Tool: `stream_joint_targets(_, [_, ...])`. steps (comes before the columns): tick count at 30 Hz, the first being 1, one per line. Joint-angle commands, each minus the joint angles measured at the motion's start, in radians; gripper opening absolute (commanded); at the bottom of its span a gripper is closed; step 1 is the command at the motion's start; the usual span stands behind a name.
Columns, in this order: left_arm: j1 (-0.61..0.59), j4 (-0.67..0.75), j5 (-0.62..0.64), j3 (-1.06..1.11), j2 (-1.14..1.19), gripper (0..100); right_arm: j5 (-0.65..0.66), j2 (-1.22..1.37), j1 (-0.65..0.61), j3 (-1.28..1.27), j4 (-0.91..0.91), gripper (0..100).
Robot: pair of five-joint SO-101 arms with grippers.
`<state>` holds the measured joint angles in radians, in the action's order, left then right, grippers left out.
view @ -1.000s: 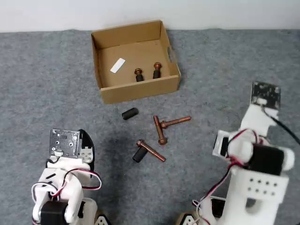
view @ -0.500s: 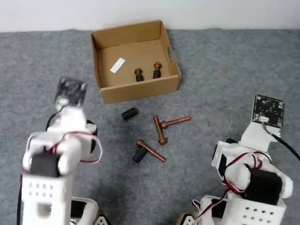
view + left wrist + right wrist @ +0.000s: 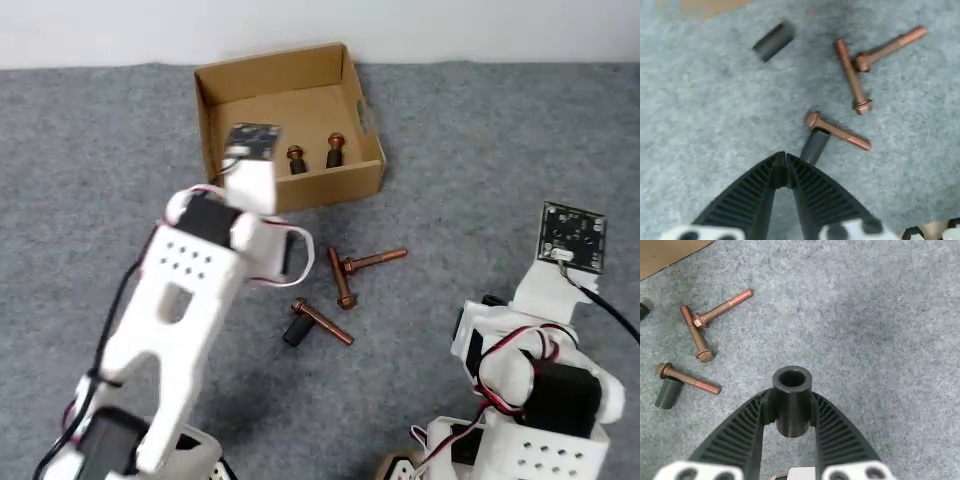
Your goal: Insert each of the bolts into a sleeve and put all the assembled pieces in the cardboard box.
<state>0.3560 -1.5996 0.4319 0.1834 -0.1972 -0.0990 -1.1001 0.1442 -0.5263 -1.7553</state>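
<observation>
Three bolts lie loose on the tabletop in front of the box (image 3: 215,110): a crossed pair (image 3: 345,272) nearer it, and a single bolt (image 3: 322,321) farther out, lying across the end of a fallen sleeve (image 3: 295,331). Whether that bolt touches the sleeve's mouth cannot be told. Two assembled pieces (image 3: 296,158) sit inside the box by its front wall, so the job looks under half done. The right gripper (image 3: 790,398), well away from the box, is clamped on a held sleeve (image 3: 791,412), bore up, probably so a bolt can be pushed in. The left gripper (image 3: 786,162) hangs over the single bolt, fingers together with nothing between them. A second sleeve (image 3: 774,40) lies nearer the box; from above, the left arm (image 3: 200,270) covers it.
</observation>
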Motion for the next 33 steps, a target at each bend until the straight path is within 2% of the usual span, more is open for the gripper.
stream_joint_targets(1, [0.041, 0.021, 0.012, -0.091, 0.077, 1, 0.006, -0.012, 0.013, 0.005, -0.012, 0.9])
stream_joint_targets(4, [0.049, 0.052, 0.021, -0.11, 0.157, 1, 0.006, -0.012, 0.03, 0.005, -0.012, 0.9])
stream_joint_targets(9, [0.051, 0.068, 0.152, -0.11, 0.258, 1, 0.009, -0.012, 0.142, -0.02, -0.01, 0.9])
stream_joint_targets(12, [0.052, 0.068, 0.184, -0.11, 0.305, 1, 0.011, -0.012, 0.18, -0.021, -0.008, 0.9])
stream_joint_targets(16, [0.054, 0.092, 0.184, -0.11, 0.379, 1, 0.011, -0.012, 0.182, -0.023, -0.001, 0.9])
stream_joint_targets(25, [0.138, 0.092, 0.255, -0.134, 0.523, 1, 0.008, -0.008, 0.182, -0.026, 0.035, 0.9])
stream_joint_targets(33, [0.161, 0.089, 0.256, -0.225, 0.531, 13, 0.008, -0.005, 0.182, -0.026, 0.035, 0.9])
